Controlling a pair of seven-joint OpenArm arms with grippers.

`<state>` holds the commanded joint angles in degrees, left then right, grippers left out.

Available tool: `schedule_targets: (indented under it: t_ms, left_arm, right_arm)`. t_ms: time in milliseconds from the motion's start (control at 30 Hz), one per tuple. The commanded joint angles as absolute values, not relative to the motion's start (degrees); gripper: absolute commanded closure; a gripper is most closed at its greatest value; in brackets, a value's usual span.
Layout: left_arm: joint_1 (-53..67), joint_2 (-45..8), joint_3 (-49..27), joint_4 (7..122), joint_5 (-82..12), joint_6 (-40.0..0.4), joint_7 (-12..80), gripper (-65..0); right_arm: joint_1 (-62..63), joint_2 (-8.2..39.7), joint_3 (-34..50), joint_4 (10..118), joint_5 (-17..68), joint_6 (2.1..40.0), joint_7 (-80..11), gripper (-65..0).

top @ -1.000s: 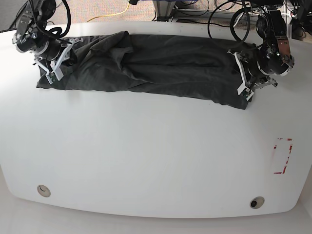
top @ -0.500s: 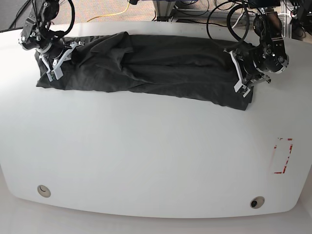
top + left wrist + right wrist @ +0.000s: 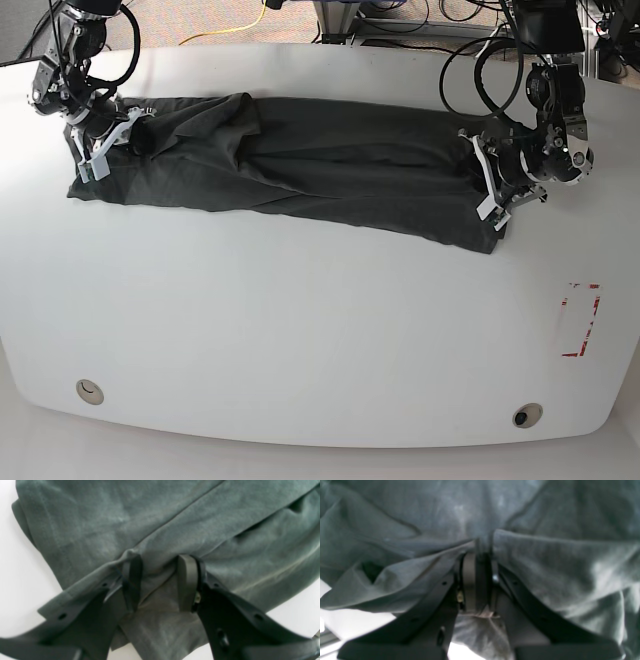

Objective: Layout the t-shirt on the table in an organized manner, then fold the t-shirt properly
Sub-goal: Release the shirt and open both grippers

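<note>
The t-shirt [image 3: 290, 160] lies bunched on the bench [image 3: 300, 330], stretched between both hands. The right hand [image 3: 480, 555] pinches cloth; the left hand [image 3: 160, 580] seems spread apart. Flattening unfinished, folding not begun.

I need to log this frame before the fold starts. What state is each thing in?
t-shirt: bunched into a long wrinkled band across the table's far side, not yet spread flat.
left gripper: open, fingers straddling a cloth fold.
right gripper: shut on the t-shirt's edge.
table: bears the shirt; red dashed mark uncovered.
</note>
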<state>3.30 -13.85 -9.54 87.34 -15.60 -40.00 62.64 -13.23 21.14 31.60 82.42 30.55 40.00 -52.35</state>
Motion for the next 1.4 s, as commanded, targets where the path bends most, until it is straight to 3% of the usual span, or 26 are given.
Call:
schedule_targets:
  t_ms: [300, 367, 500, 600, 767, 1100, 1400]
  left_arm:
    - [2.5, -13.8, -9.8, 96.3, -16.0, -40.0, 67.9, -22.2]
    - [2.6, -13.8, -9.8, 99.5, -16.1, -40.0, 68.7, -25.6]
    - [2.4, -13.8, -9.9, 104.2, -16.1, -40.0, 70.4, -39.3]
    - [2.2, -13.4, -11.6, 104.9, -16.2, -40.0, 71.0, -43.6]
    - [-0.1, -11.9, -15.3, 104.3, -19.7, -40.0, 71.1, -43.9]
    - [-1.7, -12.5, -30.1, 100.0, -29.5, -40.0, 73.5, -44.0]
    - [-0.9, -19.2, -38.4, 90.9, -34.0, -40.0, 73.6, -44.0]
  right_arm:
    - [-11.5, 20.8, 31.6, 82.5, 29.1, 40.0, -52.4, -7.8]
    - [-11.1, 20.7, 31.6, 82.5, 29.1, 40.0, -52.5, -7.8]
    - [-11.0, 20.7, 31.6, 82.5, 29.1, 40.0, -52.5, -7.6]
    - [-11.0, 20.7, 31.6, 82.5, 29.1, 40.0, -52.5, -7.6]
    - [-11.0, 20.6, 31.6, 82.5, 29.1, 40.0, -52.5, -7.6]
    - [-11.0, 20.6, 27.6, 82.5, 29.1, 40.0, -52.5, -7.5]
    - [-11.0, 20.5, 27.3, 82.5, 29.1, 40.0, -52.5, -7.5]
